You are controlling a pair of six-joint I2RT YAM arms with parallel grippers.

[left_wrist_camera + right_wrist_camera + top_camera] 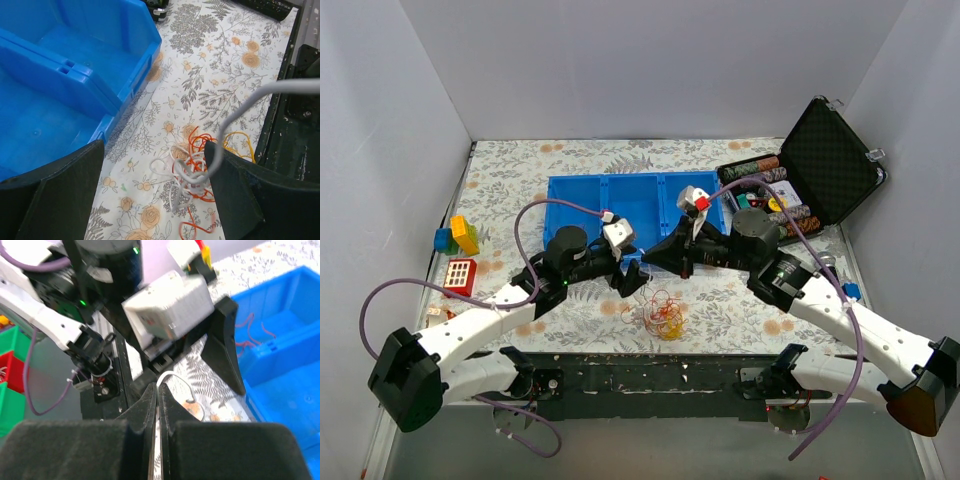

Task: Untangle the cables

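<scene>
A tangle of cables [663,315] in orange, white and yellow lies on the floral cloth near the front edge. In the left wrist view the tangle [197,167] sits between the wide-open fingers of my left gripper [155,197], which hovers well above it [628,280]. One white cable [240,107] rises out of the tangle towards the upper right. My right gripper [159,390] is shut on this white cable [175,376] and holds it up beside the left gripper [653,258]. Thin dark red cables [248,332] lie in the blue tray [280,380].
The blue compartment tray [582,195] stands just behind both grippers. An open black case of poker chips [820,170] is at the back right. Toy blocks [457,237] and a red block [460,273] lie at the left. A black rail [650,375] runs along the near edge.
</scene>
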